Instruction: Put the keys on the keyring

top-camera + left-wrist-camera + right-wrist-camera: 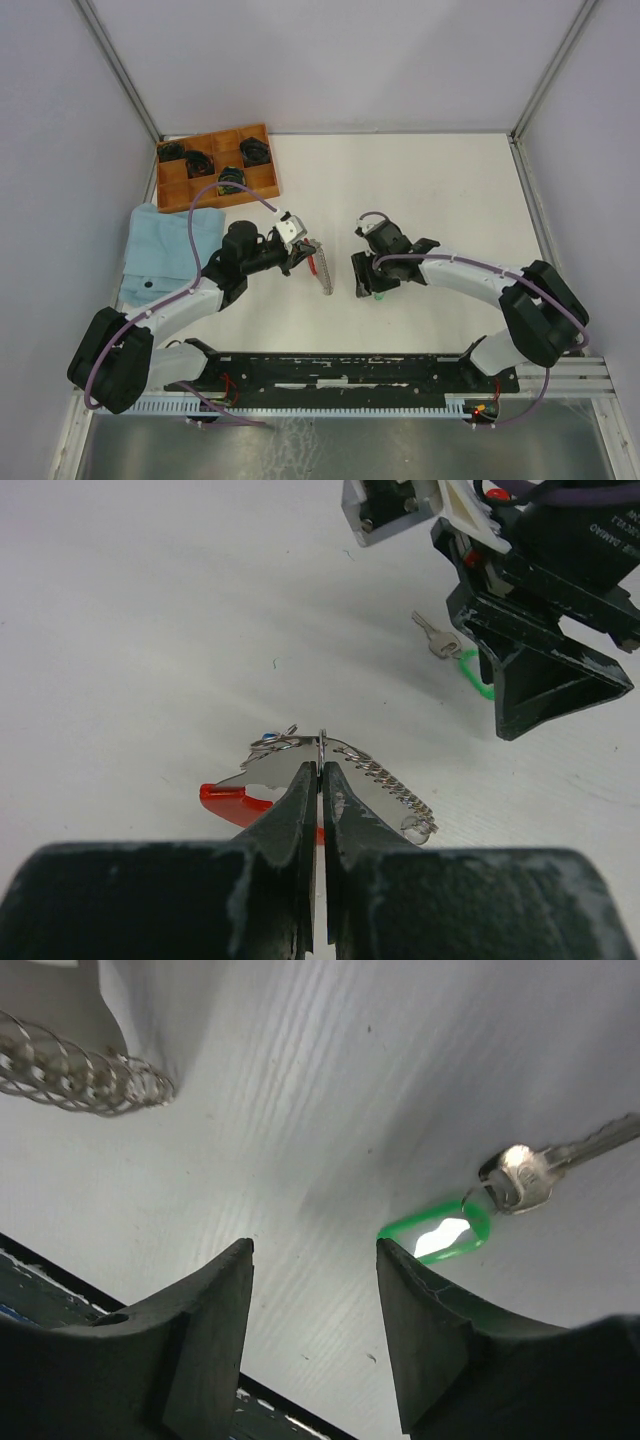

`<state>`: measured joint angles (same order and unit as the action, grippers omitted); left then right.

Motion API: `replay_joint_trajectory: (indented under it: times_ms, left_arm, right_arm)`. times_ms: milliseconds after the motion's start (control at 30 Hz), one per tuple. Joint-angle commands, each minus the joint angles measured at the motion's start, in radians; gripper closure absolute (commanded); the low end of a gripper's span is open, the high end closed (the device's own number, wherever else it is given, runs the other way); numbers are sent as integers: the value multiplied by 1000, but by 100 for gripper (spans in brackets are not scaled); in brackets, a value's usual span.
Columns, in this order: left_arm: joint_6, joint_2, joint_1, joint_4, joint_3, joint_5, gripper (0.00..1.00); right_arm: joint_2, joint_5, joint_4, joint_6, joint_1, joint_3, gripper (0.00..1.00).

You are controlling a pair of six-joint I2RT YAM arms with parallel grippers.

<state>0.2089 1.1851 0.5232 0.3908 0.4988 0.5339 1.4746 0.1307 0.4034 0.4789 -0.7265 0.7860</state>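
My left gripper [322, 770] is shut on the thin metal ring of the keyring [322, 742], which is held edge-on well above the table. Its red strap [226, 795] lies to the left and its silver chain [395, 785] trails to the right. In the top view the chain [323, 274] hangs below the left gripper [297, 257]. A silver key with a green tag [438, 1232] lies flat on the table, just beyond my right fingertip. My right gripper [314, 1250] is open and empty over the bare table, beside that key [380, 296].
An orange compartment tray [262, 182] holding dark round coils stands at the back left. A light blue cloth [160, 250] lies at the left edge. The right gripper body [530, 670] hangs close to the keyring's right side.
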Motion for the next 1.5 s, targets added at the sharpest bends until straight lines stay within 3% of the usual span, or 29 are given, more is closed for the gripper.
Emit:
replay_joint_trajectory:
  times_ms: [0, 200, 433, 533, 933, 1333, 1467]
  left_arm:
    - [30, -4, -3, -1, 37, 18, 97]
    - [30, -4, -3, -3, 37, 20, 97]
    - [30, -4, -3, -4, 37, 18, 97]
    - [33, -4, -3, -6, 37, 18, 97]
    - [32, -7, -3, -6, 37, 24, 97]
    - [33, -7, -2, -6, 39, 26, 97]
    - [33, -7, -3, -6, 39, 28, 97]
  right_arm:
    - [14, -33, 34, -95, 2, 137, 40]
    - [41, -33, 54, -187, 114, 204, 44]
    - [180, -37, 37, -215, 174, 265, 66]
    - [214, -51, 43, -210, 182, 266, 70]
    - [193, -126, 140, -160, 197, 149, 71]
    - [24, -81, 206, -89, 198, 58, 71]
    - [-41, -50, 219, -140, 198, 61, 64]
